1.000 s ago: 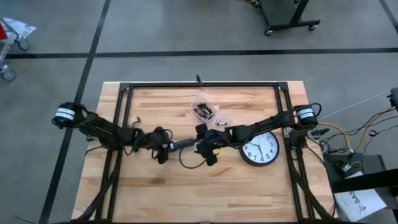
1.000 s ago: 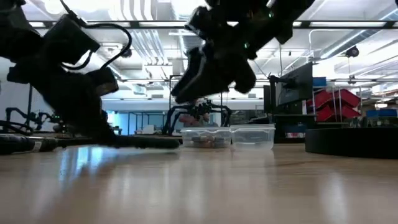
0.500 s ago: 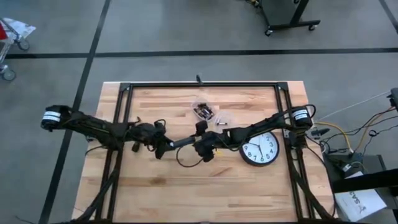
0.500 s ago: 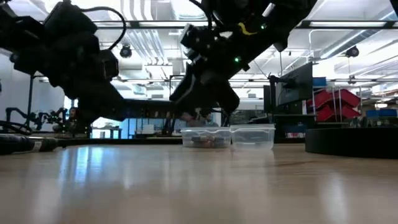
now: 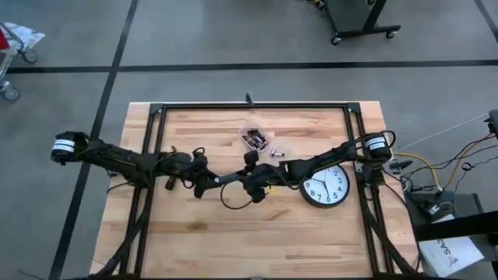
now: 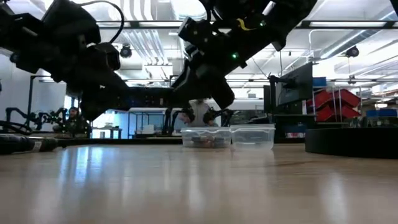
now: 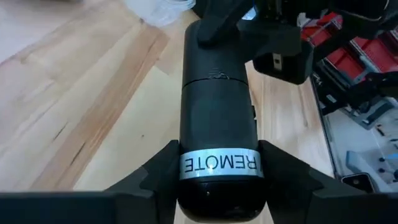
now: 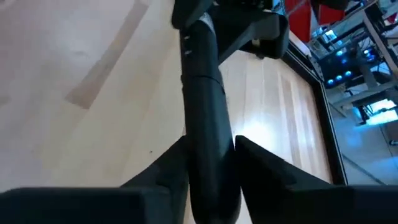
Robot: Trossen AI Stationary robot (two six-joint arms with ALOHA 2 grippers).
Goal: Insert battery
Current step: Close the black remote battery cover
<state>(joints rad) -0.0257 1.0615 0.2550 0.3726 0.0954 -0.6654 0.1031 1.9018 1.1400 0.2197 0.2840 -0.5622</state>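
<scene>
Both grippers are on the black remote (image 5: pixel 230 178), held level in the air above the middle of the wooden surface (image 5: pixel 202 233). Left gripper (image 7: pixel 217 171) clamps the end labelled "REMOTE"; right gripper (image 8: pixel 208 165) squeezes the opposite end. Behind sit two clear tubs (image 6: pixel 227 136), one holding batteries (image 5: pixel 254 140). A wall clock (image 5: pixel 325 187) lies flat under the right arm.

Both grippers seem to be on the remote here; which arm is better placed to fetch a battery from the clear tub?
Right. Its gripper sits nearer the clear plastic tub of batteries. The left gripper clamps the black cylindrical remote's labelled end and can hold it off the wooden table alone.
</scene>
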